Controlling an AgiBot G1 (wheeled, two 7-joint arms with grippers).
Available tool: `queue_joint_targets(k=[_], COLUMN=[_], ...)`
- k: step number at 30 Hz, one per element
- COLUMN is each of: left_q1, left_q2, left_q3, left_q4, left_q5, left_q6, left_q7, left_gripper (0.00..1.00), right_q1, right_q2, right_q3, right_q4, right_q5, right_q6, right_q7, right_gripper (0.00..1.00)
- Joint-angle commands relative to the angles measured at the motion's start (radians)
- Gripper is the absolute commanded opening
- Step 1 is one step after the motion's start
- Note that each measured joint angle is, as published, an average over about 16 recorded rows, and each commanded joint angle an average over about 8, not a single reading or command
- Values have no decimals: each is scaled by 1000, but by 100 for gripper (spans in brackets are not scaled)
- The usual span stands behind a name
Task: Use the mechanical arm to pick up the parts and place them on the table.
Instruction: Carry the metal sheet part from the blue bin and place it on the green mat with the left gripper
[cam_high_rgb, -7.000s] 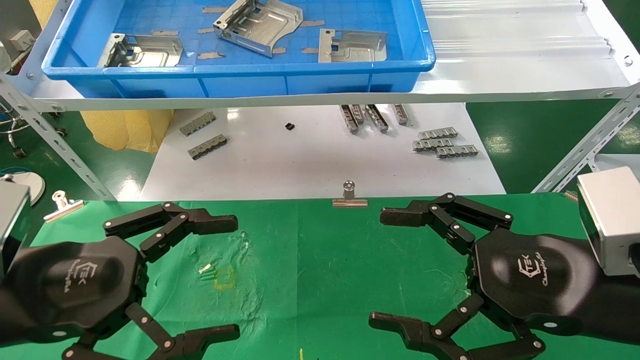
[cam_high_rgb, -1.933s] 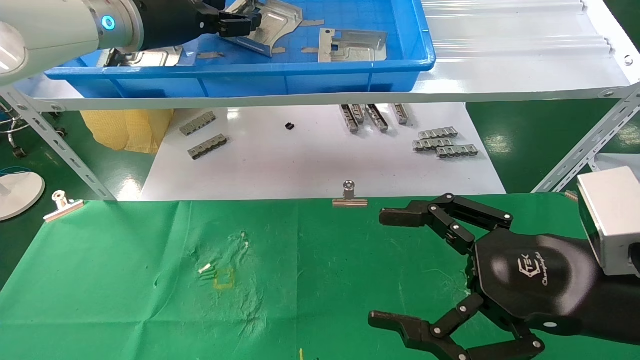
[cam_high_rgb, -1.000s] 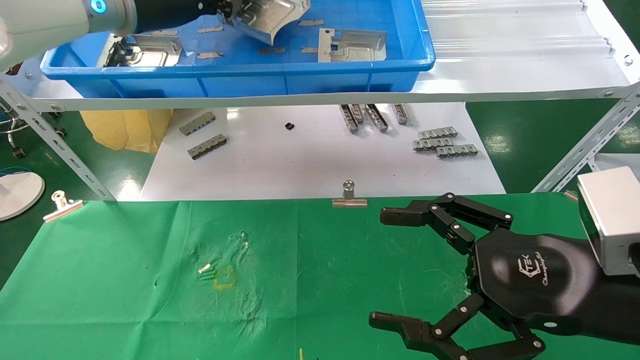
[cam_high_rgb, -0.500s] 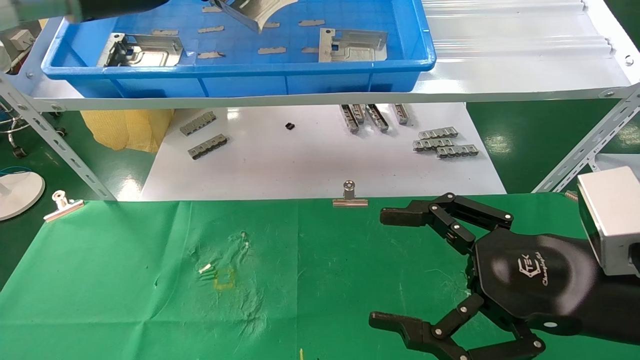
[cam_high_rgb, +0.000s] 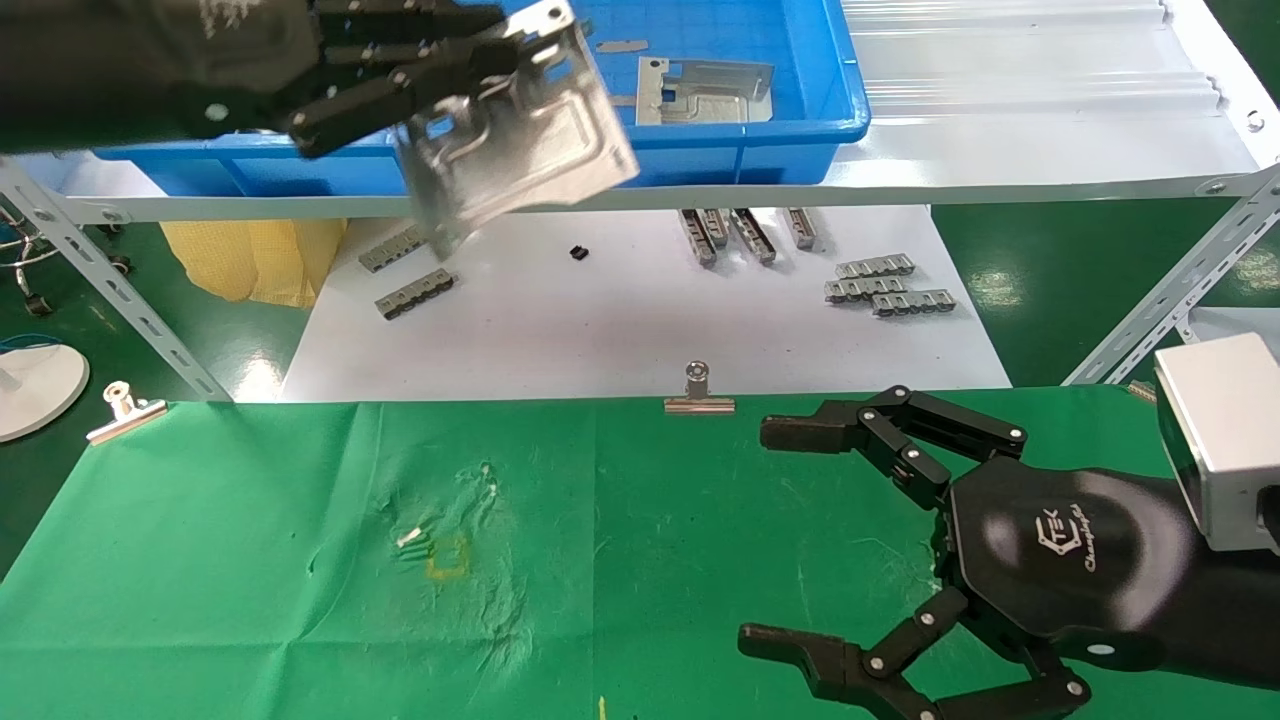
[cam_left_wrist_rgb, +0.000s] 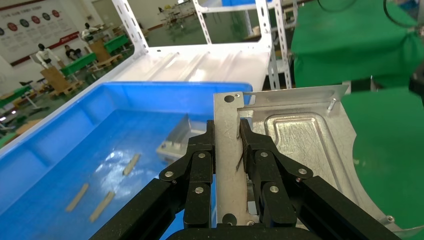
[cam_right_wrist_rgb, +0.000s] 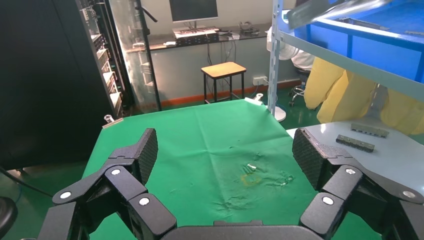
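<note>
My left gripper (cam_high_rgb: 478, 45) is shut on a shiny silver part (cam_high_rgb: 520, 150) and holds it in the air, tilted, over the front wall of the blue tray (cam_high_rgb: 760, 130). In the left wrist view the fingers (cam_left_wrist_rgb: 200, 155) clamp the part's flange edge (cam_left_wrist_rgb: 226, 150), and its embossed plate (cam_left_wrist_rgb: 300, 135) extends beyond them. Another part (cam_high_rgb: 705, 90) lies in the tray. My right gripper (cam_high_rgb: 765, 535) is open and empty, high over the right side of the green-cloth table (cam_high_rgb: 250, 560).
A white board (cam_high_rgb: 620, 320) below the shelf carries grey toothed strips (cam_high_rgb: 885, 285). Binder clips (cam_high_rgb: 700, 390) (cam_high_rgb: 125, 408) sit on the cloth's far edge. Metal shelf struts (cam_high_rgb: 100, 270) (cam_high_rgb: 1170, 300) slope down at both sides. A yellow mark (cam_high_rgb: 447, 556) is on the cloth.
My left gripper has lifted the part out of the tray and carried it toward me, past the tray's front wall. The right arm has not moved.
</note>
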Motion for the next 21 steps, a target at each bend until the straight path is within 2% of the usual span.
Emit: queue_joint_targets(k=[1, 7, 12, 17, 21], left_q1=[13, 122, 198, 245, 262], left_q2=[-22, -116, -175, -200, -199], left_q3=[3, 66, 110, 155, 200], left_q4=[-23, -173, -235, -269, -267], left_q5=[-9, -70, -139, -194, -197], left_q6=[27, 25, 22, 19, 13], left_q7=[21, 45, 67, 100, 136], left_gripper=[0, 0, 0, 0, 0], right_q1=[0, 0, 0, 0, 0], right_q2=[0, 0, 0, 0, 0], right_q3=[0, 0, 0, 0, 0], right_q4=[0, 0, 0, 0, 0], right_q5=[0, 0, 0, 0, 0], right_q6=[0, 0, 0, 0, 0], right_q7=[0, 0, 0, 0, 0], right_gripper=[100, 100, 100, 100, 100])
